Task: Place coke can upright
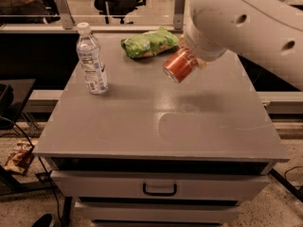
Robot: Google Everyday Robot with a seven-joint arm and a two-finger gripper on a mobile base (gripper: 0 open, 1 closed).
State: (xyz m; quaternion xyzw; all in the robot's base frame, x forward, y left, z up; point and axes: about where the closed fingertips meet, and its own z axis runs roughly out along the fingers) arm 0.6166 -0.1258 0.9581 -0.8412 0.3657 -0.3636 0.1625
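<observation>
The coke can (179, 65), red-orange with a silver end facing down-left, hangs tilted in the air above the grey cabinet top (142, 122). My gripper (189, 56) is at the end of the big white arm coming in from the upper right. It is shut on the coke can and holds it above the middle-right of the top, just right of the green chip bag (149, 42). The fingers are mostly hidden behind the can and the wrist.
A clear water bottle (91, 59) stands upright at the back left of the top. The chip bag lies at the back centre. The cabinet has a drawer with a dark handle (159, 189) at the front. Chairs and a rail stand behind.
</observation>
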